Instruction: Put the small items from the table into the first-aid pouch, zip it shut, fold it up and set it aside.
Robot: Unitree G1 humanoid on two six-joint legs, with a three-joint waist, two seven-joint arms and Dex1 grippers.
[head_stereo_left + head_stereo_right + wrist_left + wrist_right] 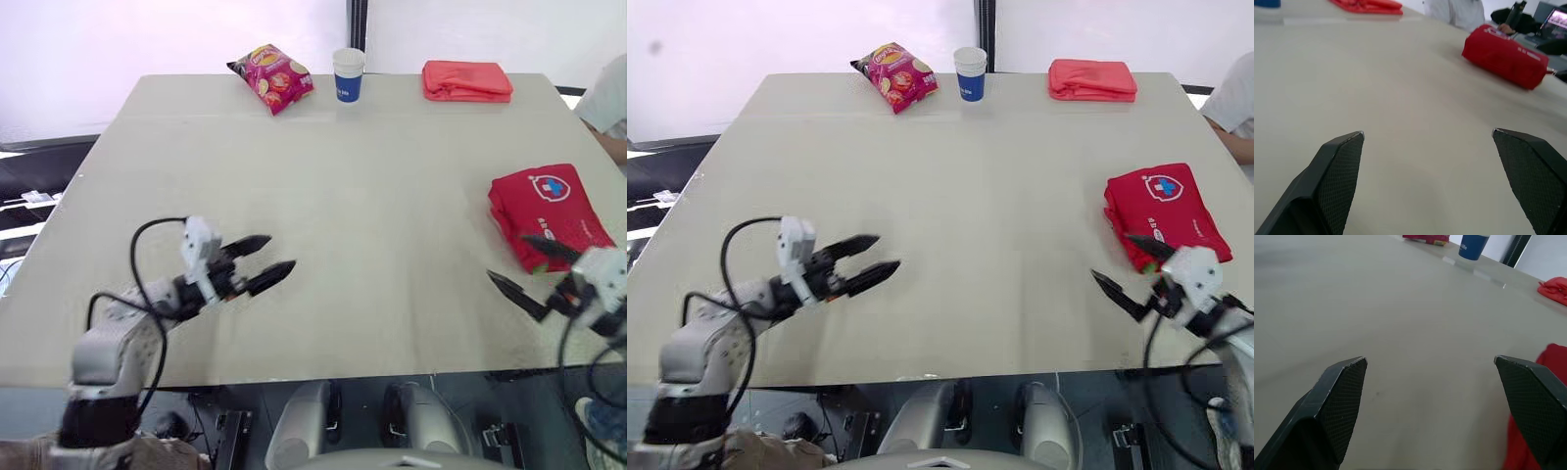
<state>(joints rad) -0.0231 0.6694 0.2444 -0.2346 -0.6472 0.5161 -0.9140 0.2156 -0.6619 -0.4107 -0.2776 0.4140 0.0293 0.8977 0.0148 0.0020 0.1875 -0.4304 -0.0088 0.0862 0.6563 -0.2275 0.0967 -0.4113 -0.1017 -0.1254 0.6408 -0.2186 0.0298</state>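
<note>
The red first-aid pouch (549, 213) lies folded on the right side of the table (372, 176), its cross emblem facing up. The right claw (506, 255) is spread open and empty just beside the pouch's near-left corner. The left claw (281, 251) is also open and empty, over the near-left part of the table, well apart from the pouch. Along the far edge sit a chip bag (272, 76), a blue cup (348, 74) and a folded red cloth (467, 80).
</note>
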